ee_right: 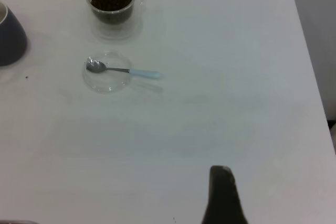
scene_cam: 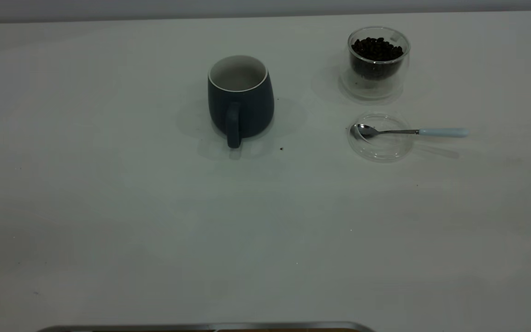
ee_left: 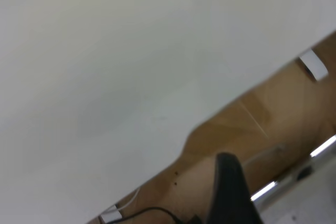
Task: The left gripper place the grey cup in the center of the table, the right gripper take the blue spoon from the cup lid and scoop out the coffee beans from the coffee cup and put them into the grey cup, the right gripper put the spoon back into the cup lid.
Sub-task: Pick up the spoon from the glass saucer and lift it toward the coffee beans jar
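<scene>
Right gripper (ee_right: pixel 223 195) hung over bare table (scene_cam: pixel 109 207); I cannot tell its grip state
Blue spoon (scene_cam: pixel 408 132) lay on the cup lid (scene_cam: pixel 380 150), near the grey cup (scene_cam: pixel 240 99)

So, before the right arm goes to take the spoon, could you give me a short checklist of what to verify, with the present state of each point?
1. Grey cup upright near the middle of the table, handle toward the camera: ok.
2. Blue spoon reachable: ok. Its bowl lies in the cup lid and its handle sticks out over the rim to the right.
3. Coffee cup upright and holding coffee beans: ok.
4. Free space between coffee cup, lid and grey cup: ok, all stand apart.
5. Right gripper open for the grasp: cannot tell, only one dark finger shows.
6. Left gripper out of the way: ok, absent from the exterior view.
</scene>
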